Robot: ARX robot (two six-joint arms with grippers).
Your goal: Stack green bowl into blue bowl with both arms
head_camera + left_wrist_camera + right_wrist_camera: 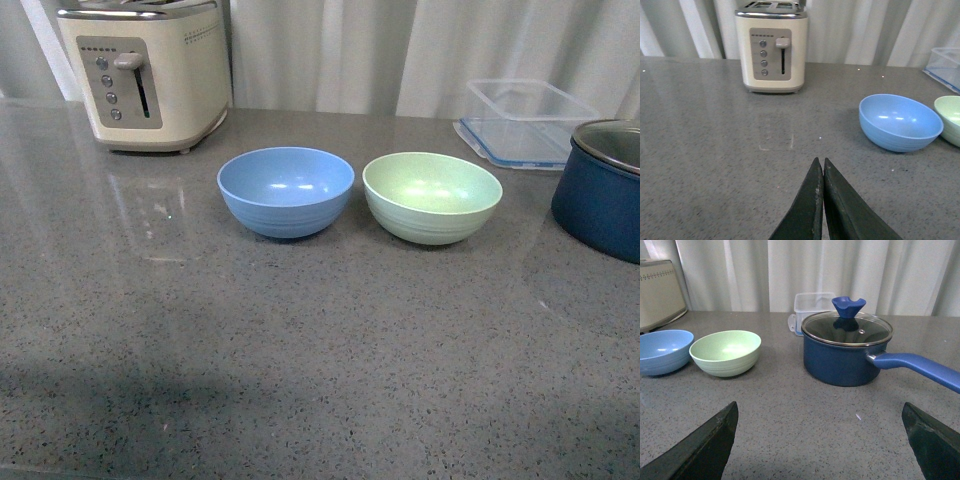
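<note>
The blue bowl (286, 189) and the green bowl (432, 195) stand side by side, upright and empty, on the grey countertop, blue on the left. Neither arm shows in the front view. In the left wrist view my left gripper (820, 162) is shut and empty, its tips pressed together over bare counter, with the blue bowl (900, 121) and the edge of the green bowl (950, 117) well beyond it. In the right wrist view my right gripper (820, 412) is wide open and empty, with the green bowl (726, 352) and the blue bowl (662, 351) farther off.
A cream toaster (150, 70) stands at the back left. A clear plastic container (525, 120) sits at the back right. A dark navy pot (605, 188) with glass lid (847, 327) and long handle (917, 366) stands right of the green bowl.
</note>
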